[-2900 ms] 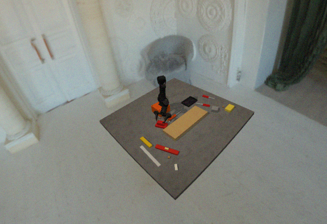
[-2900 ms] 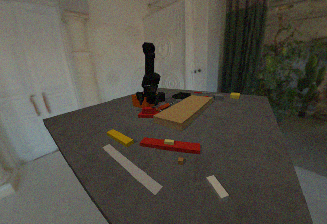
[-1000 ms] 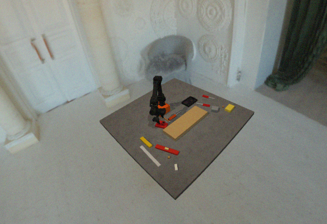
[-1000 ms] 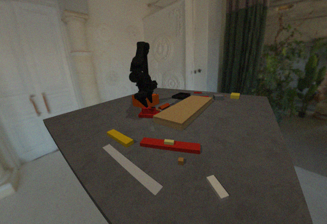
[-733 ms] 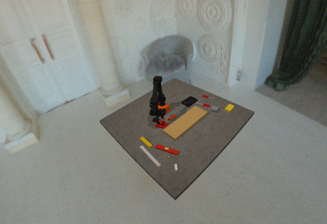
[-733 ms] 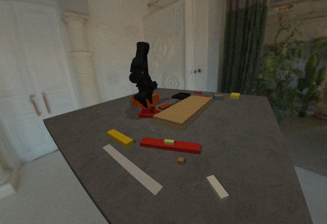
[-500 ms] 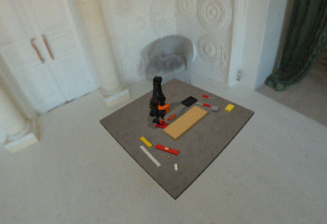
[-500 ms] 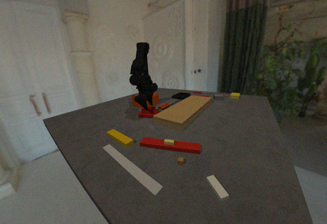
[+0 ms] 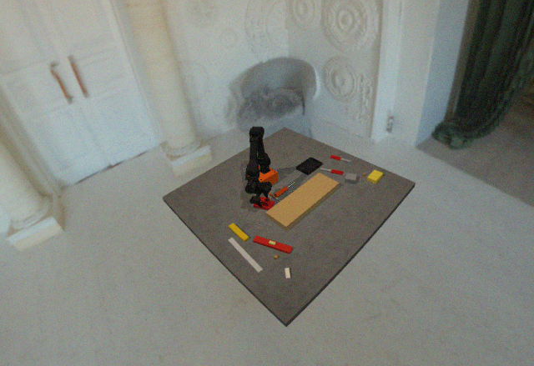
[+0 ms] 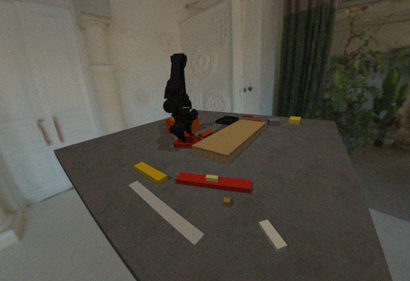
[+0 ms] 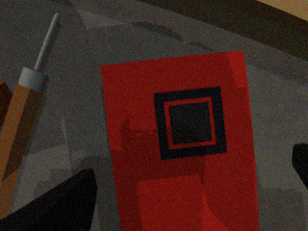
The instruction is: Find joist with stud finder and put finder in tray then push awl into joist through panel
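The red stud finder, with a black square on top, lies on the table beside the near end of the wooden floor panel. My gripper is open and points down low over the stud finder, one finger on each side of it in the wrist view, with nothing held. What looks like the awl, with a tan handle and thin metal spike, lies left of the stud finder in the wrist view. The black tray stands to the left of the panel's far end. The joist is hidden.
An orange-handled tool lies between awl and panel. Two red-handled tools, a grey block and a yellow block lie at the far side. A red level, yellow bar and pale strip lie at the near side.
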Tool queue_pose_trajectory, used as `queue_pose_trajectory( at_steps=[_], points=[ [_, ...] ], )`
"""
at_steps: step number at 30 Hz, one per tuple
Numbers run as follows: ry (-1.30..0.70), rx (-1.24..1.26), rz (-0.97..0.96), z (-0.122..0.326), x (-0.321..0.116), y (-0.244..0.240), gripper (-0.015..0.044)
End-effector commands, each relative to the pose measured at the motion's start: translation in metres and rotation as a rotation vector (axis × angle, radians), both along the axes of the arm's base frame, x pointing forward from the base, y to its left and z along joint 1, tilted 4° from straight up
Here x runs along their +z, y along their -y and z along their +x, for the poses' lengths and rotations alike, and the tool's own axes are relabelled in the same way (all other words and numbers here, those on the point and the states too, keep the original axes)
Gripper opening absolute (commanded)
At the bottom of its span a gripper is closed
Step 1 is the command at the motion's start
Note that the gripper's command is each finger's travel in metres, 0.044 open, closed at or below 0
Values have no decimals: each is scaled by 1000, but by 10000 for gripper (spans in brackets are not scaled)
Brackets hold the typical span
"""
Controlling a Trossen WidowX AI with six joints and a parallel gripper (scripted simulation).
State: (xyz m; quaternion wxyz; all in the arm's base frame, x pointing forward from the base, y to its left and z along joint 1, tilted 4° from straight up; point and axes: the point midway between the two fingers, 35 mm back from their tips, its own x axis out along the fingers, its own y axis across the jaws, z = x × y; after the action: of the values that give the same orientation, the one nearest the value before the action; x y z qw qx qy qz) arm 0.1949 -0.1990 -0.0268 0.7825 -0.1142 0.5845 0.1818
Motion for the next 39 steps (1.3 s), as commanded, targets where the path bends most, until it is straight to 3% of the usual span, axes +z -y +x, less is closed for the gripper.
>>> queue_pose_trajectory(
  at_steps=[1, 3, 6, 36, 39],
  points=[
    [-1, -3, 11, -1, -8, -3, 440],
    [-1, -3, 11, -1, -9, -4, 440],
    [-1, -3, 11, -1, -9, -4, 361],
    [-1, -3, 11, -1, -9, -4, 161],
    [-1, -3, 11, 0, -2, -2, 82]
  ],
)
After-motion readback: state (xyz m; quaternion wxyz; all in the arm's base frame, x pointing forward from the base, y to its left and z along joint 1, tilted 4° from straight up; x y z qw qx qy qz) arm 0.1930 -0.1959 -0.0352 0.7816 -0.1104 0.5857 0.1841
